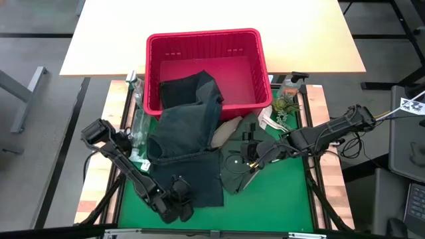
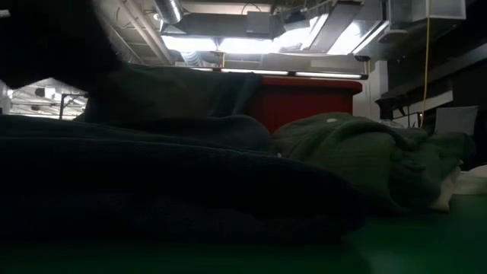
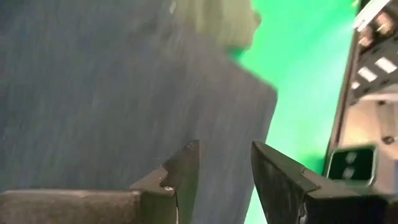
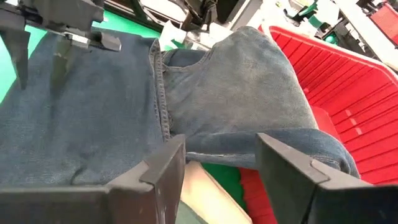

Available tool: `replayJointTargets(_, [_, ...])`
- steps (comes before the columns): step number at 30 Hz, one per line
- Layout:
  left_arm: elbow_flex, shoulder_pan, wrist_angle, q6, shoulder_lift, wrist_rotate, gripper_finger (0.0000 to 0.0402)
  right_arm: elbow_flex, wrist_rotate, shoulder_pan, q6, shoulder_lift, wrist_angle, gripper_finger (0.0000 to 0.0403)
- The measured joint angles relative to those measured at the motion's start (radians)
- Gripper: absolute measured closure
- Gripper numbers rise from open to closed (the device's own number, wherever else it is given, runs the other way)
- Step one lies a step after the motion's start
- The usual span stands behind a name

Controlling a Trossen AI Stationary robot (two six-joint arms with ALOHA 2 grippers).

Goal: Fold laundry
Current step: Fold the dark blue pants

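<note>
Green mat (image 1: 279, 199) under denim jeans (image 1: 182, 149), red basket (image 1: 206, 50) behind, both end effectors spread, ducted ceiling (image 2: 251, 30).

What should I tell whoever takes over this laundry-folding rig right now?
Left gripper: jaws open, empty, over the near edge of the jeans.
Right gripper: jaws open, empty, above the green shirt.
Jeans: draped from the red basket down onto the green mat, partly spread flat.
Green shirt: crumpled right of the jeans. A tan top peeks out between them.
Done: jeans pulled most of the way out and laid down.
Left: free the jeans from the basket, fold them, then the shirt and tan top.
</note>
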Motion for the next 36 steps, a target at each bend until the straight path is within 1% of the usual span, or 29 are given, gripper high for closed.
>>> replayJointTargets(8, [0.000, 0.102, 0.209, 0.347, 0.000, -0.089, 0.0262, 0.000, 0.000, 0.000, 0.000, 0.001, 0.000, 0.0208])
replayJointTargets(12, [0.000, 0.170, 0.292, 0.513, 0.000, -0.160, 0.0262, 0.000, 0.000, 0.000, 0.000, 0.001, -0.003, 0.0208])
replayJointTargets(14, [0.000, 0.205, 0.305, 0.565, 0.000, -0.202, 0.0262, 0.000, 0.000, 0.000, 0.001, 0.001, -0.015, 0.0208])
replayJointTargets(17, [0.000, 0.256, 0.304, 0.579, 0.000, -0.252, 0.0262, 0.000, 0.000, 0.000, 0.002, 0.001, -0.052, 0.0208])
replayJointTargets(20, [0.000, 0.305, 0.304, 0.579, 0.000, -0.272, 0.0262, 0.000, 0.000, 0.000, 0.003, 0.002, -0.100, 0.0208])
replayJointTargets(24, [0.000, 0.368, 0.303, 0.580, 0.000, -0.272, 0.0262, 0.000, -0.003, 0.000, 0.037, 0.002, -0.141, 0.0208])
replayJointTargets(29, [0.000, 0.438, 0.302, 0.576, 0.000, -0.272, 0.0262, 0.000, -0.037, 0.000, 0.067, 0.002, -0.182, 0.0208])
replayJointTargets(36, [0.000, 0.497, 0.303, 0.477, -0.003, -0.262, 0.0262, 0.000, -0.037, 0.000, 0.073, 0.002, -0.232, 0.0208])
